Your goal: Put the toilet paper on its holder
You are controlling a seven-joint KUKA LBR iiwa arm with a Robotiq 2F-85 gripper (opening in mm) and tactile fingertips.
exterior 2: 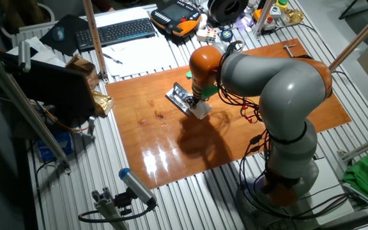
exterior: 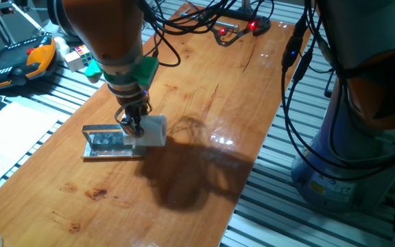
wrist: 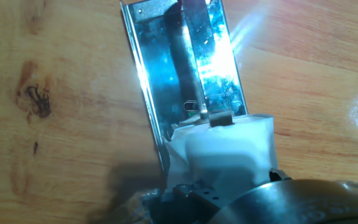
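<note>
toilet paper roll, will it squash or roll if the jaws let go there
The toilet paper looks soft: its white edges bulge unevenly under the gripper, so it likely squashes rather than resists. It seems light for its bulk. Being cylindrical, it might roll on the wooden table unless the bar of the holder catches its core.

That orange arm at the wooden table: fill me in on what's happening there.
The KUKA arm's gripper is down at the silver holder on the wooden table, with the white toilet paper roll at one end of it. In the hand view, the roll sits right at the free tip of the holder's bar, as if about to be threaded on. The fingers are clamped on the roll.
</note>
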